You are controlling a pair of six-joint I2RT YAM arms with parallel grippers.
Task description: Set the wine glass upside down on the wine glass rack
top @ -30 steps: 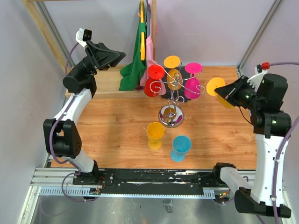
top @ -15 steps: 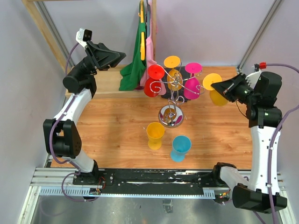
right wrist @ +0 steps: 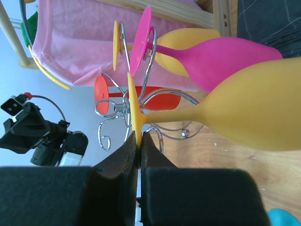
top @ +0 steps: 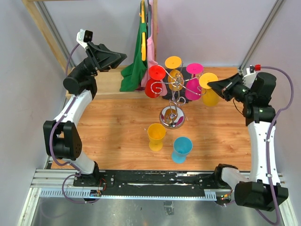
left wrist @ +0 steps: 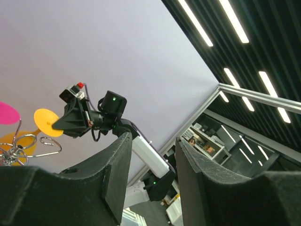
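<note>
Altogether six wine glasses [top: 156, 136], one rack [top: 172, 117]

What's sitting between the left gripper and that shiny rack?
In the top view, a green cloth hangs between the left gripper and the wine glass rack, then a red glass on the rack.

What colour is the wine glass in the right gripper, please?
The wine glass is orange-yellow, clearest in the right wrist view.

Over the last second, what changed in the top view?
The right gripper, shut on the yellow wine glass by its foot, carried it inverted leftward, up to the wine glass rack. The left gripper, the hung glasses and the two standing glasses stayed put.
</note>
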